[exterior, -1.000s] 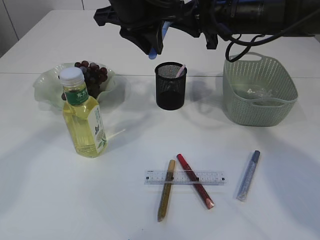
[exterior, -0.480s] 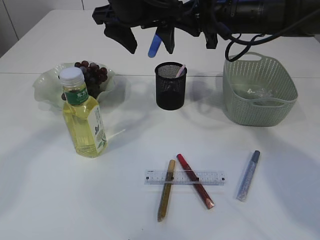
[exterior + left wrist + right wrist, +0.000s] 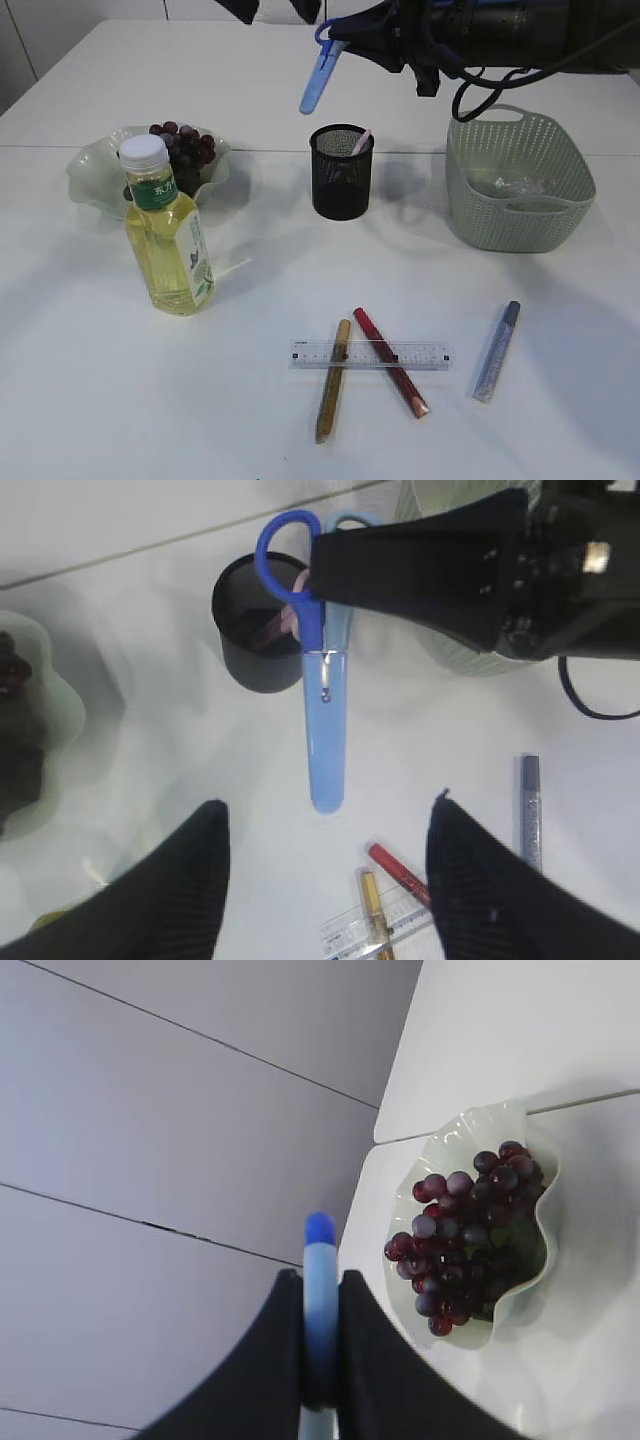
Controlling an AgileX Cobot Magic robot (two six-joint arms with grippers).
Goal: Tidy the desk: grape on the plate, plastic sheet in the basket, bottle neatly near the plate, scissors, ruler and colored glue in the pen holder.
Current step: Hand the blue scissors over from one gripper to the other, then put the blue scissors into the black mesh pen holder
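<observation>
Lying on the desk (image 3: 90, 380), well in front of the pen holder (image 3: 341, 171), is the ruler (image 3: 370, 355), flat and crosswise. The gold glue stick (image 3: 332, 381) and the red glue stick (image 3: 390, 362) both cross it, their far ends close together and their near ends spread apart. The silver-blue glue stick (image 3: 496, 351) lies apart from them, off to the right and in front of the basket (image 3: 517, 179).

To the left of the pen holder and nearer the camera, the bottle (image 3: 165, 230) stands upright just in front of the plate (image 3: 95, 175). The plate sits left of the pen holder at about the same depth, and the grape (image 3: 183, 150) rests in it. The basket stands to the pen holder's right, with the plastic sheet (image 3: 515, 184) inside. A pink handle (image 3: 361, 141) sticks out over the pen holder's rim.

Above the pen holder, the right gripper (image 3: 320, 1345) is clamped on the blue scissors (image 3: 320, 72) near the handle, so the light blue blades hang tilted, tip down and clear of the cup. The left gripper (image 3: 325, 855) has its fingers (image 3: 195, 865) spread wide with nothing between them; in the exterior view only its tips show at the top edge, above and behind the pen holder.
</observation>
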